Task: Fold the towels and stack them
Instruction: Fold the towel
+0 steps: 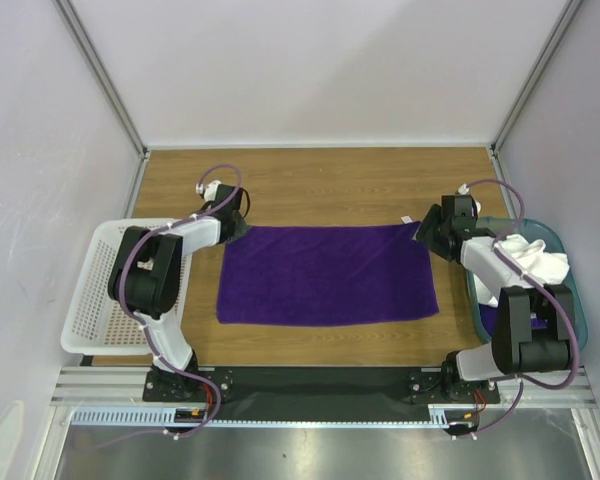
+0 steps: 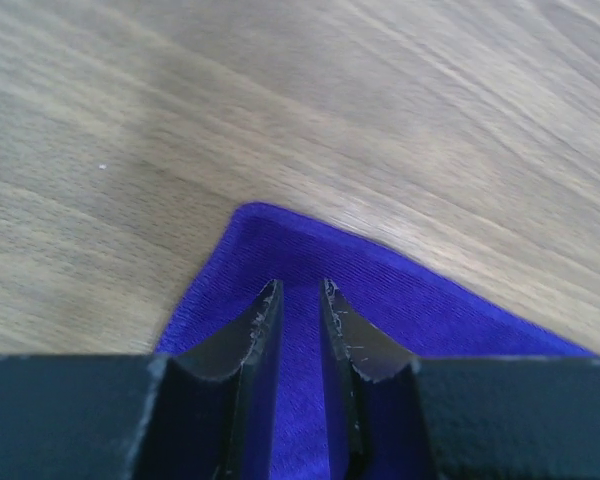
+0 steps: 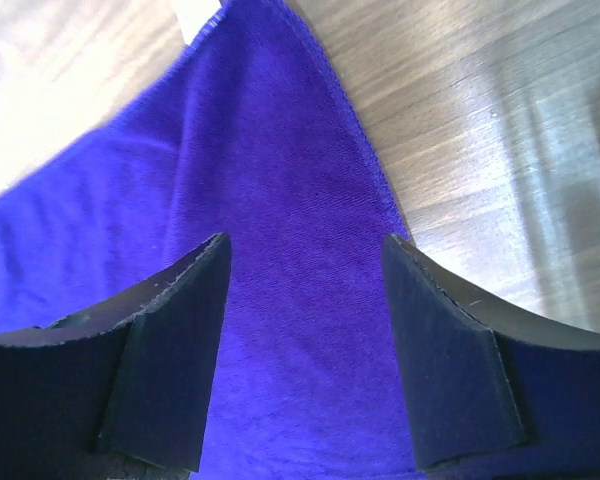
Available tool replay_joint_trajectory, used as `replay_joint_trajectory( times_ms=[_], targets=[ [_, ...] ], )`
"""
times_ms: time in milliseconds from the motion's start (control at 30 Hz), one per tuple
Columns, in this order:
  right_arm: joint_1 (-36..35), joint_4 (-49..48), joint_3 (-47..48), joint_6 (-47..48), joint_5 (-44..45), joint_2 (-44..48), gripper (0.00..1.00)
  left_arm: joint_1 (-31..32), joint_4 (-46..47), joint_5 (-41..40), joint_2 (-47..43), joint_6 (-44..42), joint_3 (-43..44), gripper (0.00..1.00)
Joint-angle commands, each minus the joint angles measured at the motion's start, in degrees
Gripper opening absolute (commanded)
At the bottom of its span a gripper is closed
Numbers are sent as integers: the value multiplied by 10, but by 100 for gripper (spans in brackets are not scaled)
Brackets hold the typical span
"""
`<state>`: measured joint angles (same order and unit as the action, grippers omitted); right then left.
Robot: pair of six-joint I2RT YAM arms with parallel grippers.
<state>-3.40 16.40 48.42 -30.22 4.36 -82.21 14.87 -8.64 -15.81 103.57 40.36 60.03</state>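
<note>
Left claw slit-narrow on purple towel, far-left corner, hold unclear; right claw wide, empty. One-sided lift would skew fold.

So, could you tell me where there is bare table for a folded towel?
Beyond the purple towel, bare wood reaches the back wall; a narrower strip runs along its near edge. The basket and teal bin crowd the sides.

Left pincer barely ajar, right pincer wide apart.
</note>
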Motion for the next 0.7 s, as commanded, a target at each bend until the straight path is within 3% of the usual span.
replay_joint_trajectory(
  times_ms=[0,367,667],
  targets=[
    [-1,4,1,-19,23,38,66,-15,14,4,8,45,4,26],
    [-1,61,-23,-46,43,82,67,-44,-2,24,48,96,47,28],
    [-1,9,-40,-52,32,73,68,-56,-18,9,64,64,64,29]
  ],
)
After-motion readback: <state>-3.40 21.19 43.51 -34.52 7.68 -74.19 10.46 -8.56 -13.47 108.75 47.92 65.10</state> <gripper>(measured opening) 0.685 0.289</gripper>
